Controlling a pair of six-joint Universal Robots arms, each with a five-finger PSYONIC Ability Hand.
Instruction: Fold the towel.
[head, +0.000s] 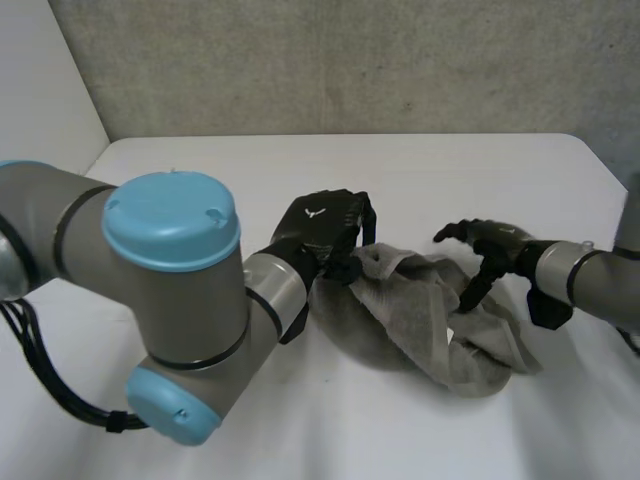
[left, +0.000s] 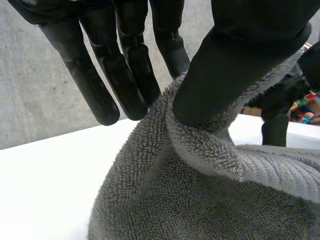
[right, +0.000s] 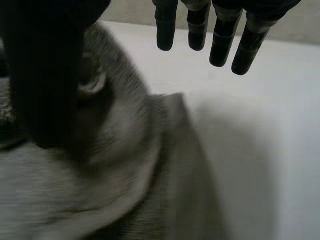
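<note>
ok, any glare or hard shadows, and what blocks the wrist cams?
Head view: even light, no glare on the white table, soft shadow at the edge of the towel. Left wrist view: the left hand, pinching the towel, blocks much. Right wrist view: the thumb of the right hand covers part of the towel.

I see a white table (head: 450, 180) with rounded far corners. Directly on it lies a grey towel (head: 420, 320), crumpled in a loose heap about the middle, its folds bunched and one edge raised from the surface.
</note>
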